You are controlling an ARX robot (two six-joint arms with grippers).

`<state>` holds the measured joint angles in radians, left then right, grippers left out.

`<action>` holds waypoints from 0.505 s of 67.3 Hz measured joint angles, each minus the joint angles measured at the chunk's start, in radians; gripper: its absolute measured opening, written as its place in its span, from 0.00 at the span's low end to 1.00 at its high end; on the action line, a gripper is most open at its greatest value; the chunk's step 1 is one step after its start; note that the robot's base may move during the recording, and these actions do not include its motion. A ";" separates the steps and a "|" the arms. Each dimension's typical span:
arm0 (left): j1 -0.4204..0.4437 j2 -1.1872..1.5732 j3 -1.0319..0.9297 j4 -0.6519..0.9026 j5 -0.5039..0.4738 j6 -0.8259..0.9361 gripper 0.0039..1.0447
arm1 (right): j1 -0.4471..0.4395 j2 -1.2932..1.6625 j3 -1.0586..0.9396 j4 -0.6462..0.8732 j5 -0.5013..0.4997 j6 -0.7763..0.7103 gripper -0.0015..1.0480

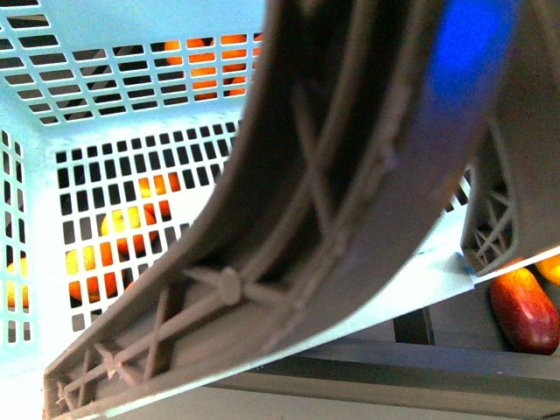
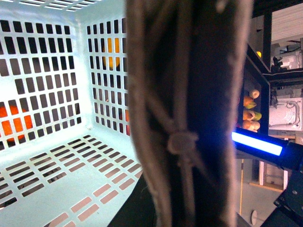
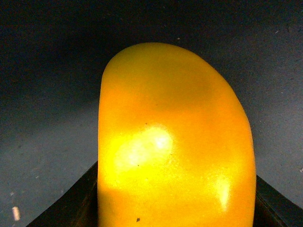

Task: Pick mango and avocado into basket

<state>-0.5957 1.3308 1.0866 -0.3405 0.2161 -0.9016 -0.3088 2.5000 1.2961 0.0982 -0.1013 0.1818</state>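
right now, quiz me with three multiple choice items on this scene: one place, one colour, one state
1. The dark red fruit lies: A in the basket; B outside it; C on the handle.
2. The handle is: A white; B brown-grey; C red.
3. The basket floor that shows in the left wrist view is: A bare; B piled with fruit; C under a cloth.
Key: B, the front view shows it past the basket's rim; B, its ribs are brown-grey; A, only slotted plastic shows there.

One basket [image 1: 105,127], several yellow-orange fruits, one dark red fruit [image 1: 525,311].
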 joint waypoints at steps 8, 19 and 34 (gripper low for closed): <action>0.000 0.000 0.000 0.000 0.000 0.000 0.05 | -0.004 -0.128 -0.107 0.079 -0.043 -0.019 0.56; 0.000 0.000 0.000 0.000 0.000 0.000 0.05 | -0.005 -0.356 -0.272 0.170 -0.130 -0.042 0.56; 0.000 0.000 0.000 0.000 0.000 0.000 0.05 | 0.007 -0.886 -0.555 0.140 -0.292 -0.035 0.56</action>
<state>-0.5957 1.3308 1.0866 -0.3405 0.2161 -0.9020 -0.3016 1.6138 0.7406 0.2379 -0.3935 0.1463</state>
